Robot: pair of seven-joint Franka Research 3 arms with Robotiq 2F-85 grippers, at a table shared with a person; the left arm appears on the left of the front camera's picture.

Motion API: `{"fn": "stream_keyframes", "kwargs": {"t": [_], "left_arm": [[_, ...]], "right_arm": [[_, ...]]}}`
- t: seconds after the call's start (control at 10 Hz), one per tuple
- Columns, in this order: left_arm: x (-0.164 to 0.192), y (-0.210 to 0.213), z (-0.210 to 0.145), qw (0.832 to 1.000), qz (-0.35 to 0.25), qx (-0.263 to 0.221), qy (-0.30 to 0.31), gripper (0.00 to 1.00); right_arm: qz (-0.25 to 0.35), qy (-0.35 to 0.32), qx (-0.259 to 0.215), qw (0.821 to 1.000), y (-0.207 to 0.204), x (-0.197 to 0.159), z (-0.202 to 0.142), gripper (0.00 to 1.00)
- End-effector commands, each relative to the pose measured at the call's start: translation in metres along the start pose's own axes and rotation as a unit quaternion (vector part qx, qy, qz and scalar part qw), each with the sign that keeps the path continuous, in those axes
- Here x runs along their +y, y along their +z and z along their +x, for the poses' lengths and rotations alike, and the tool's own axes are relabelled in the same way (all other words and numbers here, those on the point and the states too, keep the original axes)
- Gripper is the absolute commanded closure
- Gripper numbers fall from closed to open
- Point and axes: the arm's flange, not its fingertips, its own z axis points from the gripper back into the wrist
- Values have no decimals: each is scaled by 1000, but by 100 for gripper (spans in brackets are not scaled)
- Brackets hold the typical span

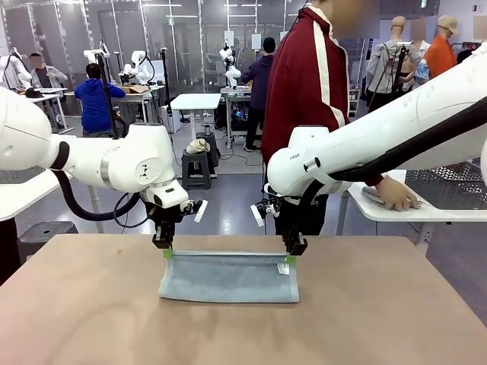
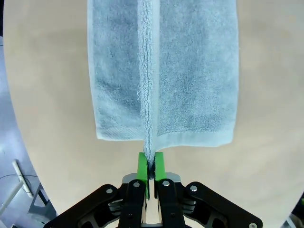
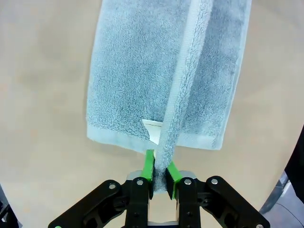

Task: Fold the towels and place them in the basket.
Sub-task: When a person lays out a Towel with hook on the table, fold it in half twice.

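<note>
A pale blue-grey towel [image 1: 228, 277] lies folded on the brown table [image 1: 91, 319], its far long edge lifted. My left gripper [image 1: 167, 252] is shut on the towel's far left corner. My right gripper [image 1: 292, 257] is shut on the far right corner, beside a small white tag [image 1: 283, 268]. The left wrist view shows the towel [image 2: 161, 71] hanging from the pinched edge between my green pads [image 2: 141, 167]. From the right wrist, the towel [image 3: 161, 80] runs up from the pads [image 3: 149, 165], with the white tag [image 3: 154, 129] just above them. The basket is out of view.
A person in a dark red jacket [image 1: 312, 84] stands at the far side, one hand [image 1: 392, 194] resting on a white side table [image 1: 426, 209]. Bare tabletop lies on both sides of the towel and in front of it.
</note>
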Motion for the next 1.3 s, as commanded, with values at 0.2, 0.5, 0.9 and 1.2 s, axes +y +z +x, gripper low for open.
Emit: {"fn": "stream_keyframes", "kwargs": {"t": [0.2, 0.5, 0.9, 1.2], "left_arm": [[19, -4, -7, 999, -11, 26, 21, 93], [20, -6, -5, 999, -2, 25, 26, 75], [15, -5, -12, 998, 32, 32, 42, 37], [-7, 16, -14, 999, 40, 12, 23, 15]], "right_arm": [[14, 20, 6, 1000, -7, -19, -15, 90], [10, 25, 9, 1000, -11, -22, -21, 70], [-20, 41, 21, 999, -9, -19, -21, 30], [-27, 45, 0, 999, 8, -8, -10, 10]]}}
